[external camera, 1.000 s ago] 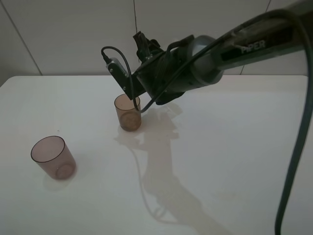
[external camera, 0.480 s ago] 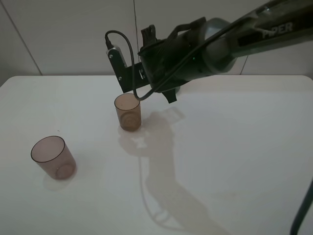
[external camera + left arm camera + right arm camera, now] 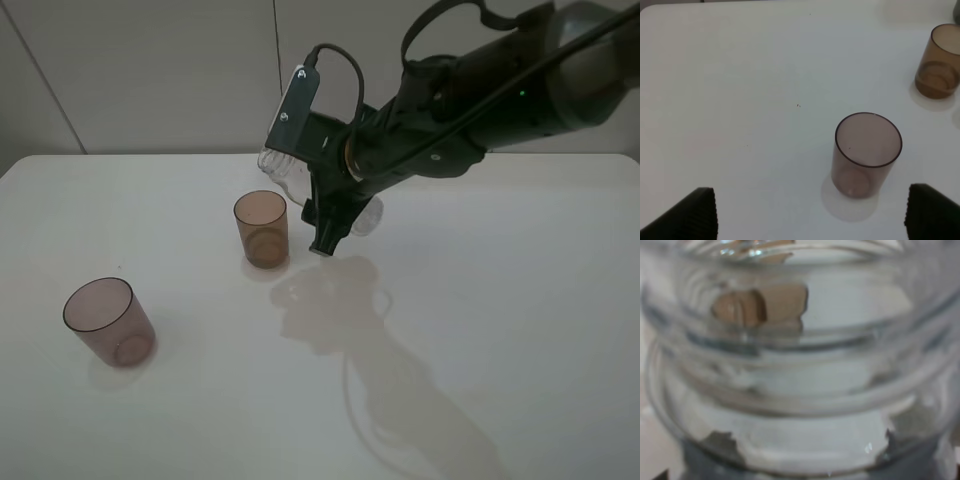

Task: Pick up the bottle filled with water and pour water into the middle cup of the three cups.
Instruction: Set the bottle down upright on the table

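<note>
My right gripper (image 3: 328, 200) is shut on the clear bottle (image 3: 284, 171) and holds it tilted almost flat in the air. Its neck points left, just above and right of the amber-brown middle cup (image 3: 262, 228). The bottle's ribbed wall (image 3: 800, 365) fills the right wrist view. The amber cup stands upright and also shows in the left wrist view (image 3: 939, 62). The pinkish-mauve cup (image 3: 108, 320) stands at the front left, seen close in the left wrist view (image 3: 866, 152). My left gripper (image 3: 812, 220) is open and empty, a short way from it. The dark grey cup is hidden behind the right arm.
The white table (image 3: 500, 330) reaches to a pale panelled wall at the back. The right arm's body (image 3: 470, 100) and its cable hang over the table's back middle and cast a shadow in front of the amber cup.
The right gripper has come lower and toward the front, just right of the amber cup. The bottle, hidden by the arm before, now shows tilted with its neck beside the cup.
</note>
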Tool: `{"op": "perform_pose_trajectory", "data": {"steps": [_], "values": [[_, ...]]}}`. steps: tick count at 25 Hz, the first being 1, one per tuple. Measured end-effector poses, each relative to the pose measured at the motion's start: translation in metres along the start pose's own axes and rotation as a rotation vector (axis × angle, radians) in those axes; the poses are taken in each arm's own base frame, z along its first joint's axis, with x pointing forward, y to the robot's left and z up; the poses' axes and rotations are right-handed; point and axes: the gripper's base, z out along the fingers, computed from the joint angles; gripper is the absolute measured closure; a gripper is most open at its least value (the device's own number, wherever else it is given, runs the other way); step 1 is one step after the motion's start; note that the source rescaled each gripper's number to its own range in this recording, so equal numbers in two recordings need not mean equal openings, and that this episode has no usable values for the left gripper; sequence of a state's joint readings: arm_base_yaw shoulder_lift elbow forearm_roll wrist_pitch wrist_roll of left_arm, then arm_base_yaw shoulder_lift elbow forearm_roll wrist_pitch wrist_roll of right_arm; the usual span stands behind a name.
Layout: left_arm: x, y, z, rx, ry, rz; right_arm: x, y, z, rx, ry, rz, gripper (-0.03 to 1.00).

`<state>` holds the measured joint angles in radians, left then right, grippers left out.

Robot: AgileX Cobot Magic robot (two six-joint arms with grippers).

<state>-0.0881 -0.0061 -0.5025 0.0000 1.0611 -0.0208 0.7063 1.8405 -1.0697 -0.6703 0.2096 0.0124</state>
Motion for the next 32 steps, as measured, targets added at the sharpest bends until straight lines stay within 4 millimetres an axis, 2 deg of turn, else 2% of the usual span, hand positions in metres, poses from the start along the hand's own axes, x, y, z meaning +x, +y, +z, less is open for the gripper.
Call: {"op": "perform_pose_trajectory", "data": {"steps": [8,15,23,28,32], "values": [[0.000,0.000,0.000,0.000,0.000,0.000,0.046,0.031,0.003,-0.098,-0.219,0.204,0.96],[0.000,0.000,0.000,0.000,0.000,0.000,0.053,0.037,0.006,-0.054,-0.417,0.448,0.96],[0.000,0.000,0.000,0.000,0.000,0.000,0.073,0.042,0.031,0.001,-0.334,0.650,0.96],[0.000,0.000,0.000,0.000,0.000,0.000,0.081,0.049,0.042,-0.004,-0.303,0.667,0.96],[0.000,0.000,0.000,0.000,0.000,0.000,0.080,0.049,0.042,-0.001,-0.313,0.667,0.96]]}}
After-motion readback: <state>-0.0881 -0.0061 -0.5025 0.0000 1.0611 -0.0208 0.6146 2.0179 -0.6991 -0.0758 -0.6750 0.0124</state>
